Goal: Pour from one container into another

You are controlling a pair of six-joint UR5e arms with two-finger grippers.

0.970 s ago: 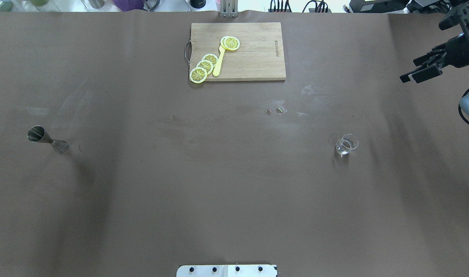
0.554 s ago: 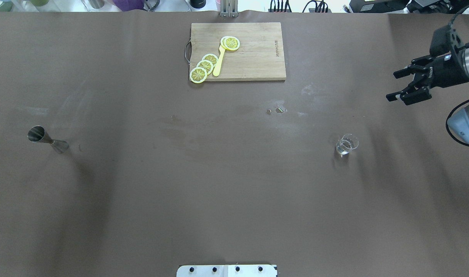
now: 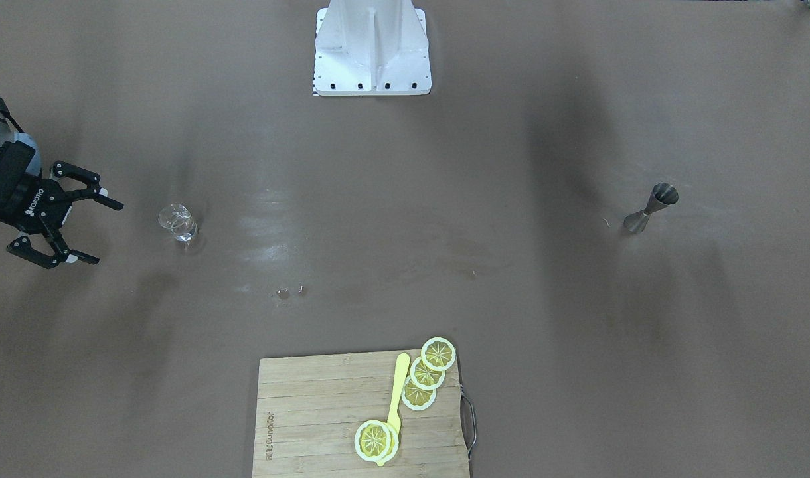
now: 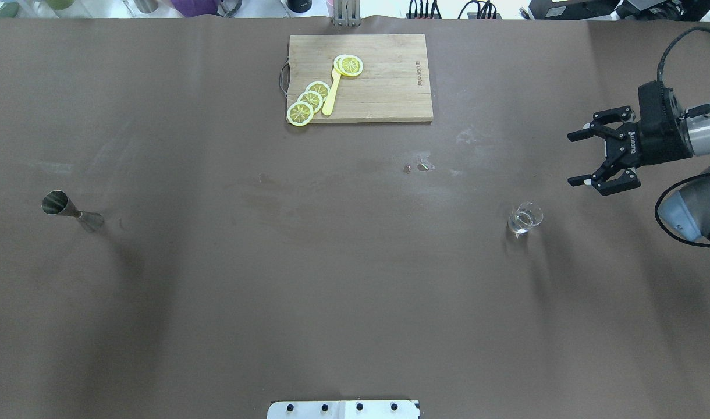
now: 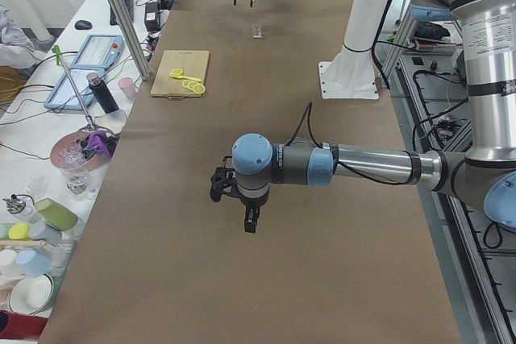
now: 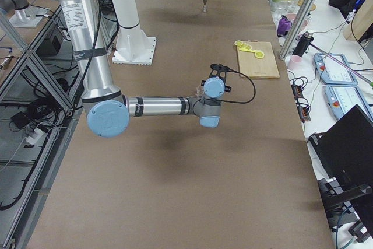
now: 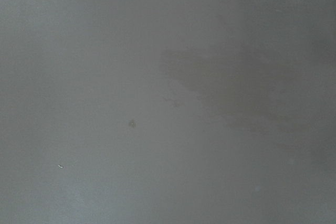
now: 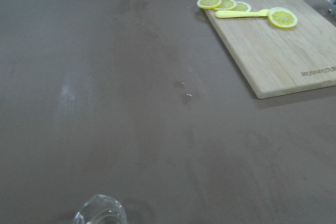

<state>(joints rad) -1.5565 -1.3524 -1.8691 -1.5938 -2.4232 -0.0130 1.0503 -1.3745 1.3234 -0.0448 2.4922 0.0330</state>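
You've got 1 glass (image 4: pixel 525 218), 1 jigger (image 4: pixel 73 212) on counter (image 4: pixel 332 262); R gripper (image 4: pixel 571 160) fingers spread, empty; L gripper (image 5: pixel 234 203): open, empty.

Open table (image 4: pixel 556 195) between right jaws and glass (image 4: pixel 525 218)

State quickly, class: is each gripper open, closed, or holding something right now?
Left gripper: open, holding nothing.
Right gripper: open, holding nothing.

Wide-spread right tool (image 4: pixel 571 159) near glass (image 4: pixel 525 218)
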